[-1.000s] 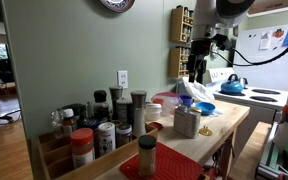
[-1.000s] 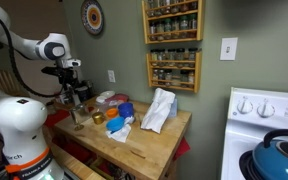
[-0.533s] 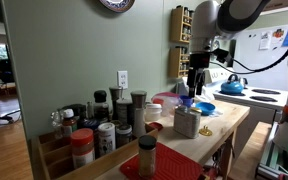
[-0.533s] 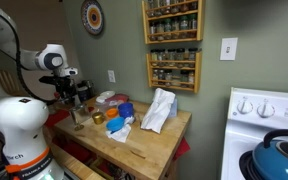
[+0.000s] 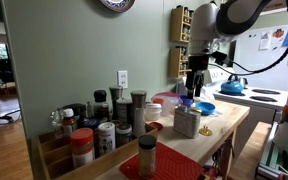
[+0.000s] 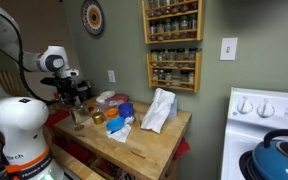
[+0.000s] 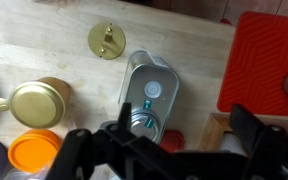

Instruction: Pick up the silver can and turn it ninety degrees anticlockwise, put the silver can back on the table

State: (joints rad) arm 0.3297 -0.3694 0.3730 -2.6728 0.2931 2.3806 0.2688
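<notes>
Change: the arm has come down over the last second. In an exterior view the end effector [image 5: 194,90] now hangs just above the silver can [image 5: 187,122], lower than before, and the drop has slowed almost to nothing over the last half second. No contact yet.

Wrist view: the end effector [image 7: 162,145] has its fingers spread wide with nothing between them. The silver can [image 7: 149,95] stands upright on the worktop [image 7: 44,40], roughly centred ahead of the gap.

Reading: approach nearly done. Grasp, lift and the quarter turn all remain. A short further descent looks needed before closing.

Surface: pale wood. Close to the can are a small brass lid [image 7: 107,40], a brass pot [image 7: 39,103], an orange lid [image 7: 34,150] and a red mat [image 7: 269,60], so there is little slack for the fingers on the pot side.

Room: kitchen with grey-green walls. There is a cluster of spice jars [image 5: 99,125] at the worktop's end, a wall spice rack [image 6: 172,45], a white cloth [image 6: 159,110] and a stove with a blue kettle [image 6: 284,155].
</notes>
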